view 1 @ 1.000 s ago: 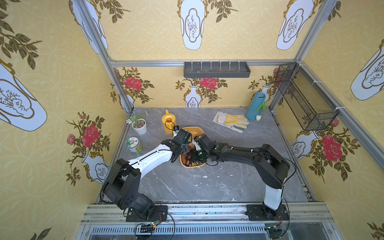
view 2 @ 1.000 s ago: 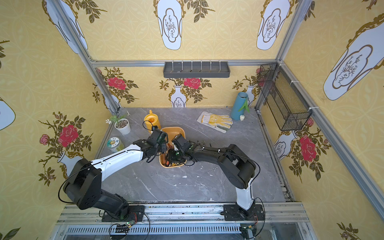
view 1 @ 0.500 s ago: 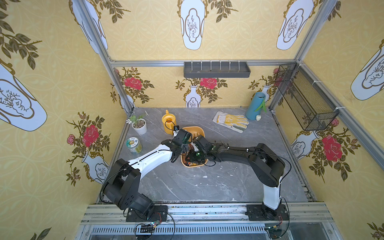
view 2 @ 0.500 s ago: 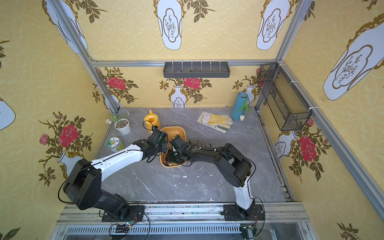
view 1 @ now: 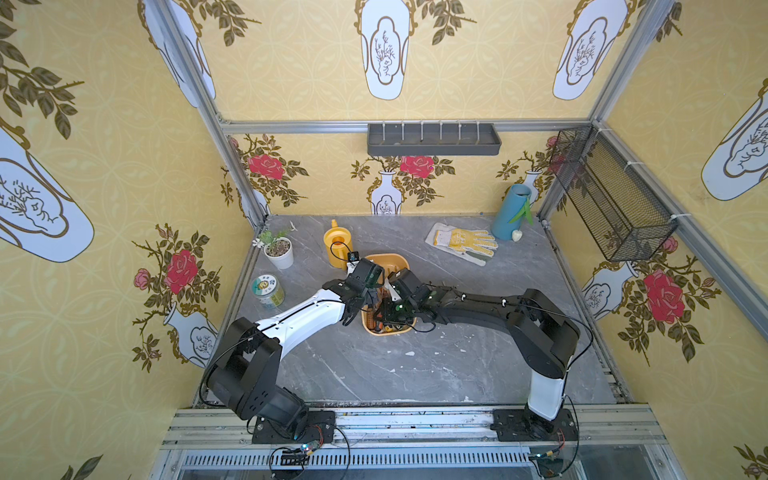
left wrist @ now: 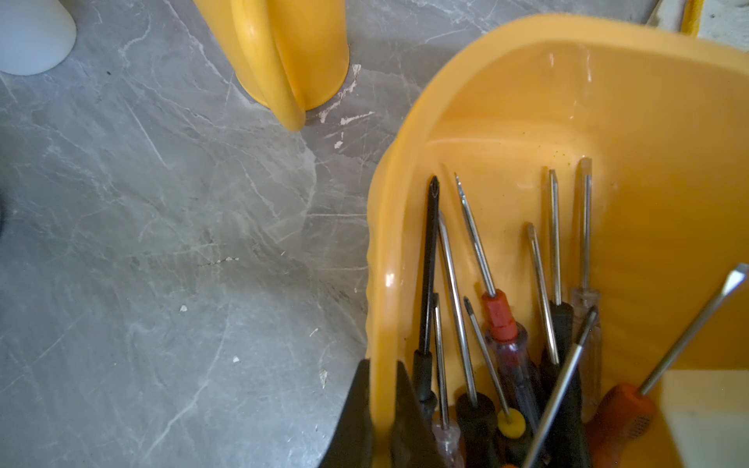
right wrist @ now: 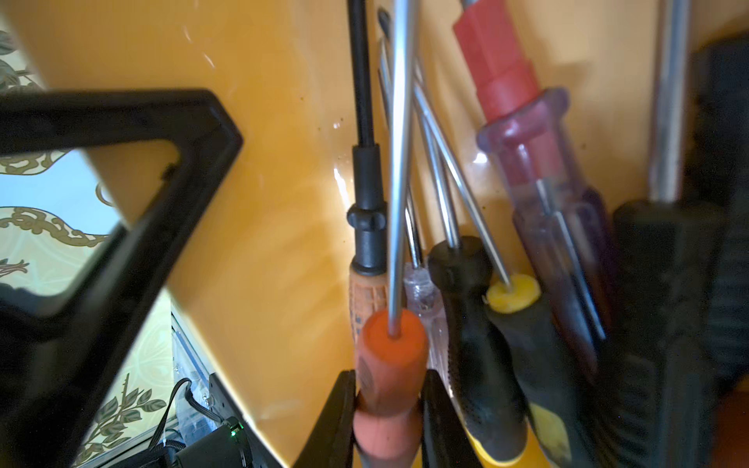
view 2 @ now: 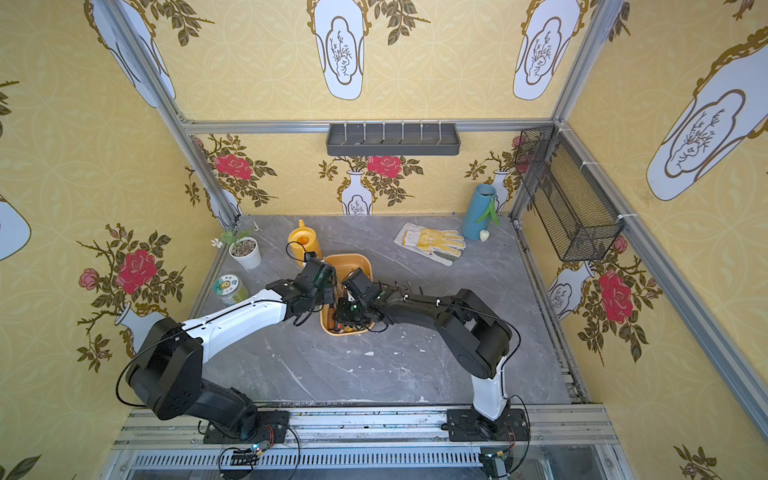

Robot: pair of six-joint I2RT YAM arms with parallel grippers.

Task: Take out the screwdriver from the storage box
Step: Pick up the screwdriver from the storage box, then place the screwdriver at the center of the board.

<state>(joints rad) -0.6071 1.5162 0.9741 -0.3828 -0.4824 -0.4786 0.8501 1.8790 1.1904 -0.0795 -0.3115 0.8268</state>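
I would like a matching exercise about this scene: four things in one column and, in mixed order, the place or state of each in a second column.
Things:
1. left end effector
2. right end effector
3. glove
4. watering can

Places or states:
A. lies flat on the table, near the blue vase
B. shut on the handle of the orange screwdriver
C. stands upright beside the storage box
D. shut on the storage box's rim

Pairs: 1-D, 2-B, 3-A, 4-C
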